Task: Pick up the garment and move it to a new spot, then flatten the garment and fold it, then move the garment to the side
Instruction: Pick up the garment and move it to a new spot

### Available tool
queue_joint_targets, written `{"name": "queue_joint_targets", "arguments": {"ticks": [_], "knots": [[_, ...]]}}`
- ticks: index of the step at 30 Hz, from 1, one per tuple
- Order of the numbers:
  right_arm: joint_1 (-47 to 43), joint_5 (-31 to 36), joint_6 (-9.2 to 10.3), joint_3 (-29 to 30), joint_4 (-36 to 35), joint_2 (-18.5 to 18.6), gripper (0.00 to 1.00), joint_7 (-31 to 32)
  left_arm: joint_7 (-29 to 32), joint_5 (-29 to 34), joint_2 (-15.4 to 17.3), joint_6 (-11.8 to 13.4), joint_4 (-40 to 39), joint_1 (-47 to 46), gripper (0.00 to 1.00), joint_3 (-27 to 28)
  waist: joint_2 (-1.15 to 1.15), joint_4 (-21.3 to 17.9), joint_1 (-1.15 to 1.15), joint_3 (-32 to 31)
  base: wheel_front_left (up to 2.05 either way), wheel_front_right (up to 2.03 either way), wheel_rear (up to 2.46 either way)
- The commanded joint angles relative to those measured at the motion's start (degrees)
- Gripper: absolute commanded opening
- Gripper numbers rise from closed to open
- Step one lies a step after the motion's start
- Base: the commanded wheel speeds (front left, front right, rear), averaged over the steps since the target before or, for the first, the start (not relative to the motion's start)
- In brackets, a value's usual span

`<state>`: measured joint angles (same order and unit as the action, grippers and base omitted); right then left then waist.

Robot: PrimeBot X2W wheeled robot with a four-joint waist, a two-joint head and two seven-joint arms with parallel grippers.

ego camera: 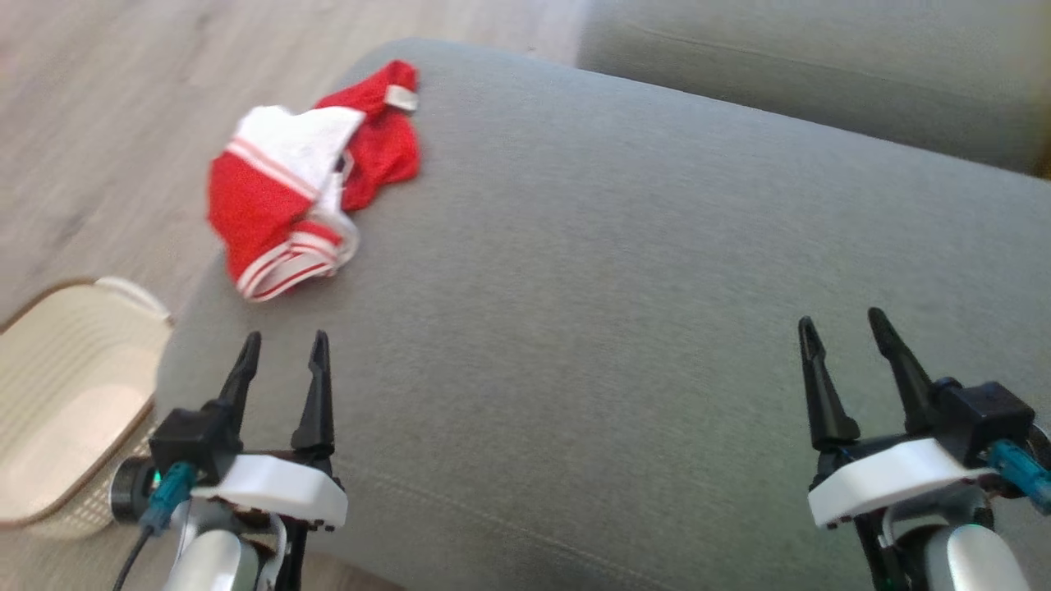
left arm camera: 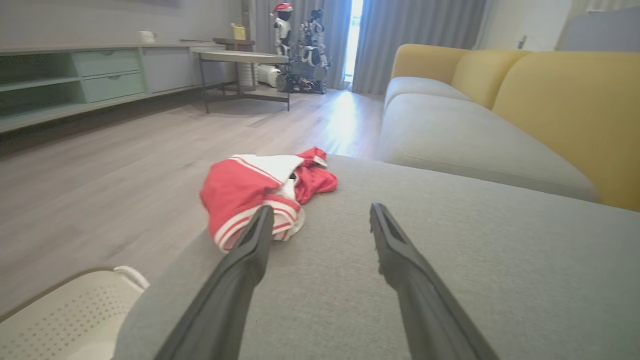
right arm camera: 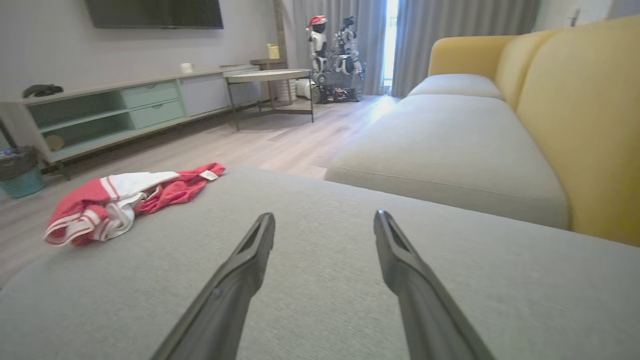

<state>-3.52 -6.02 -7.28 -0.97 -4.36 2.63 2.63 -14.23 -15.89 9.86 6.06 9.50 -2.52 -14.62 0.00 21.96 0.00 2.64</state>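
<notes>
A crumpled red and white garment (ego camera: 308, 176) lies near the far left corner of the grey sofa cushion (ego camera: 624, 271), partly over its edge. It appears again as the garment (left arm camera: 260, 192) ahead of my left fingers and as the garment (right arm camera: 125, 200) off to the left in the right wrist view. My left gripper (ego camera: 283, 345) hovers open over the cushion, a short way short of the garment, with nothing between its fingers. My right gripper (ego camera: 846, 324) is open too, far to the right above bare cushion.
A cream perforated basket (ego camera: 61, 402) stands on the wooden floor left of the cushion. A second grey seat cushion (ego camera: 821, 74) lies beyond, with yellow backrests (right arm camera: 575, 115) on the right. A low cabinet (right arm camera: 115, 110), a side table (right arm camera: 270, 80) and a robot figure (right arm camera: 330, 50) stand across the room.
</notes>
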Motion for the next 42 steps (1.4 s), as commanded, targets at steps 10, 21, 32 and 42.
{"name": "queue_joint_targets", "arguments": {"ticks": [10,21,32,42], "knots": [[1.6,0.0,-0.21,-2.7,-1.9,0.2,1.0,0.1,-0.7,-0.5,0.7,0.3,-2.1,-1.7,1.0,3.2,0.0,6.3,0.0,-0.7,0.0,0.0,0.0],[1.6,-0.2,-0.21,-2.8,-1.1,0.2,1.0,0.0,-0.8,-0.7,0.4,0.3,-2.2,-2.1,1.0,3.7,0.0,6.3,0.0,-0.5,0.0,0.0,0.0],[3.8,1.0,-0.21,-3.5,-2.9,0.3,1.0,1.4,-0.8,-0.9,-0.4,0.0,-3.2,-6.7,1.0,5.9,0.0,4.6,0.0,3.8,0.0,0.0,0.0],[8.9,2.1,-0.21,-5.0,-5.8,2.3,1.0,3.7,-0.8,-2.6,1.9,-3.6,6.6,-23.9,1.0,11.9,0.0,-1.5,0.0,13.0,0.0,0.0,0.0]]}}
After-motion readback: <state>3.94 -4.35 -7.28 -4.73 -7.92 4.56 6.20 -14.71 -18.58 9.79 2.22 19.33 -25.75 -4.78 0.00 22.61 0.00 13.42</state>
